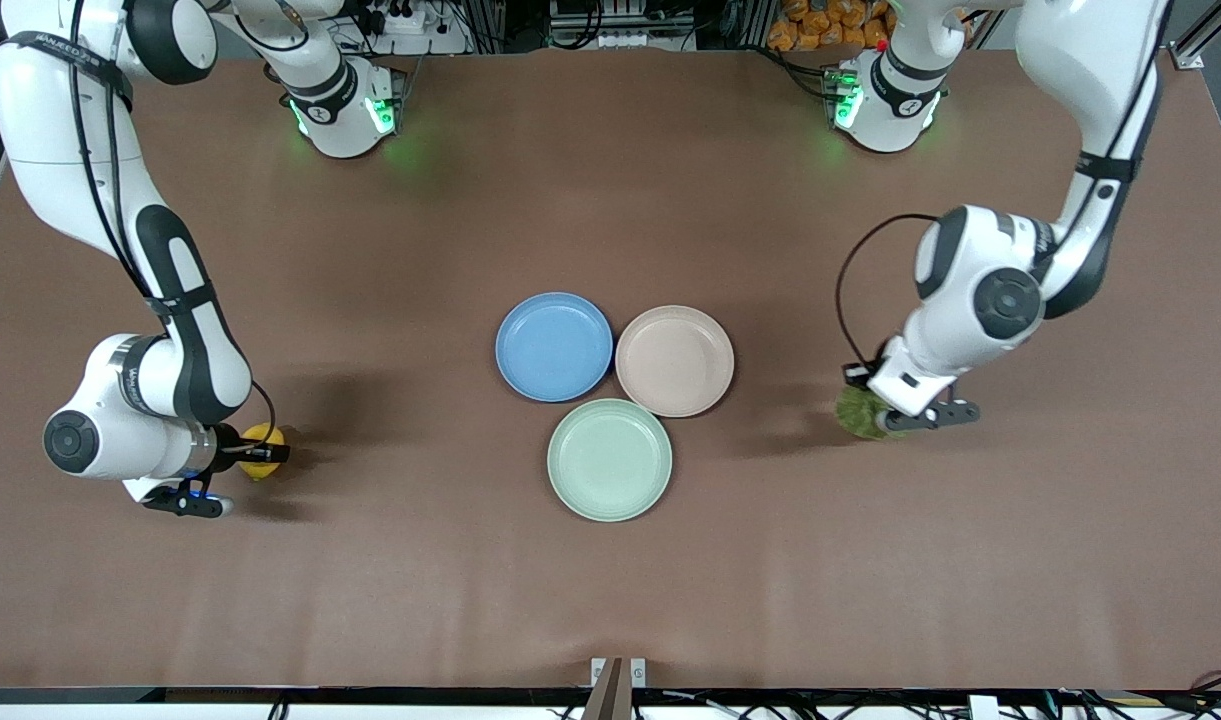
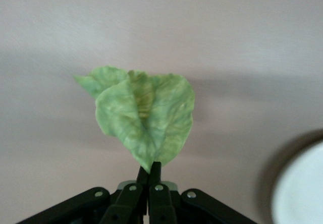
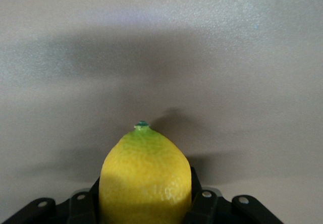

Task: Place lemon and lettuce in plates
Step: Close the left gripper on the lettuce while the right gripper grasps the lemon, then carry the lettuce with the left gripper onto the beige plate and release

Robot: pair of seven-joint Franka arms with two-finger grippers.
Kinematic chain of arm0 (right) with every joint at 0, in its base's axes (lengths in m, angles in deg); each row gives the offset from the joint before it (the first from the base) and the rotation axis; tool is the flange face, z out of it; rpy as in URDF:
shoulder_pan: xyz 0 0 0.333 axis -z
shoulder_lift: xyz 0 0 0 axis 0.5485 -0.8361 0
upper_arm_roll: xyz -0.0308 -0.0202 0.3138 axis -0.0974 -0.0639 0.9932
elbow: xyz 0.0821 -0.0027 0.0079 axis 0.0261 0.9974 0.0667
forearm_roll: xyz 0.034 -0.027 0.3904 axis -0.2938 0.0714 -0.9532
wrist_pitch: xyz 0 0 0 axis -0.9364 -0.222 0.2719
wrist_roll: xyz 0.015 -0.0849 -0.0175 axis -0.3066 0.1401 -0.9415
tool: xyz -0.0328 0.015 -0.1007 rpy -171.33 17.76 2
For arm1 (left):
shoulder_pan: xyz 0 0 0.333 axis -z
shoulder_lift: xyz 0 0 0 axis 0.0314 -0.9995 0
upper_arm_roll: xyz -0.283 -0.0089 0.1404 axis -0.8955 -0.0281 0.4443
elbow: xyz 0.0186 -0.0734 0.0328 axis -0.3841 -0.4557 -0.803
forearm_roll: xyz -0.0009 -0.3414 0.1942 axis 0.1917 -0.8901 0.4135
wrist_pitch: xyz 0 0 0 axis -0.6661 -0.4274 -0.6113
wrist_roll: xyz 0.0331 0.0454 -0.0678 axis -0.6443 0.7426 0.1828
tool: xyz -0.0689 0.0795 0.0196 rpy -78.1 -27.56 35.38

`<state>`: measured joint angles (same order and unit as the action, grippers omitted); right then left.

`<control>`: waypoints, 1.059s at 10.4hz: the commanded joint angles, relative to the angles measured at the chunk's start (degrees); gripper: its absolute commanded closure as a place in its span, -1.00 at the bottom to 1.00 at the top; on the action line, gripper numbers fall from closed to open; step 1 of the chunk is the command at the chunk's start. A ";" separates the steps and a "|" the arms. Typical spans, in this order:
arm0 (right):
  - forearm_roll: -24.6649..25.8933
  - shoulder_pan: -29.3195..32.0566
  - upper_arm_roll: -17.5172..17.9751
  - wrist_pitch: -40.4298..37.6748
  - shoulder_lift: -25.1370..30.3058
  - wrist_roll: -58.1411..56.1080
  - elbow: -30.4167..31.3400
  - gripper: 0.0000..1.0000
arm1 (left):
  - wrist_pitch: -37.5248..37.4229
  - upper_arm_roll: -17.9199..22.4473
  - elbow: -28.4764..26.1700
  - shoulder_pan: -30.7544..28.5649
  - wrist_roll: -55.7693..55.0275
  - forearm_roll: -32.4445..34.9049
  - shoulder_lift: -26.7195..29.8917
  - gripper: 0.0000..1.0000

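Note:
The yellow lemon (image 1: 261,450) is gripped by my right gripper (image 1: 260,452), low over the table toward the right arm's end; in the right wrist view the lemon (image 3: 145,178) sits between the fingers (image 3: 194,183). The green wrinkly lettuce (image 1: 860,411) hangs from my left gripper (image 1: 882,418) toward the left arm's end; in the left wrist view the leaf (image 2: 144,115) is pinched at its tail by the closed fingertips (image 2: 155,169). The blue plate (image 1: 554,346) and the beige-pink plate (image 1: 675,360) lie side by side at the table's middle, both empty.
A pale mint-green plate (image 1: 609,459) lies nearer the front camera than the other two plates, touching them; the beige-pink plate's rim shows in the left wrist view (image 2: 303,188). The brown table (image 1: 610,600) spreads around the plates.

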<state>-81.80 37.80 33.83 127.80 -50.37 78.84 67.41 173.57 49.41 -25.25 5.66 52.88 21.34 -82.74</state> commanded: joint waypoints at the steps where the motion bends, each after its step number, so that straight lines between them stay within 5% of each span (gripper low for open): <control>1: -0.40 -0.49 0.32 -3.31 4.20 0.13 0.88 1.00 | -1.98 -6.35 1.67 0.27 -13.45 1.00 0.22 1.00; 4: -0.13 -1.37 0.41 -7.97 8.16 0.21 0.88 1.00 | -1.98 -11.65 5.79 3.41 -27.00 0.91 -1.79 1.00; 10: -0.48 -8.83 0.41 -15.11 13.09 11.17 1.58 1.00 | -1.72 -10.17 11.52 13.54 -38.38 5.37 -10.66 1.00; 11: -0.57 -10.06 0.50 -15.11 13.10 13.64 1.67 1.00 | -1.72 -10.08 11.61 13.54 -38.38 5.83 -11.46 0.61</control>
<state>-81.83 29.34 34.38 112.66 -38.84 88.61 67.24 172.82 38.61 -15.62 18.81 15.91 24.86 -92.31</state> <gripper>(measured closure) 0.388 0.978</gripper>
